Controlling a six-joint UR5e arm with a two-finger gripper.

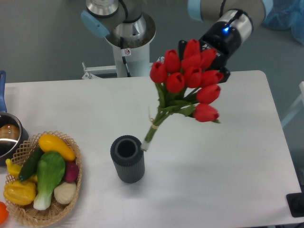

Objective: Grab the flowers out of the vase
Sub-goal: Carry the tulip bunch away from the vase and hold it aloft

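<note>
Gripper [205, 56] at upper right, largely hidden behind the red buds; its fingers cannot be made out, so whether the jaws stand wide, narrow or closed on the stems cannot be told. Black gripper body shows above and to the right of the buds, with a silver wrist section bearing a blue light behind it. Flowers [190, 78] sit directly in front of and just below the gripper: a bunch of red tulip buds, tightly grouped, with green leaves beneath and stems bound together by a pale tie. The bunch is tilted, buds up and to the right, stems running down and to the left. The lower end of the stems lies just beside the upper right rim of the vase [128, 159]; from this view it appears outside the opening rather than in it, though contact with the rim cannot be judged. The vase stands upright on the white table [228, 171], dark grey and ribbed, its round mouth open and dark inside, below and left of the gripper. Robot base [127, 33] rises behind the far table edge, left of the buds. Wicker basket [71, 190] rests at the lower left corner, well apart from the vase, holding yellow, green, white and red-purple produce. Steel pot [8, 137] sits at the left edge, just above the basket, partly cut off by the frame.
</note>
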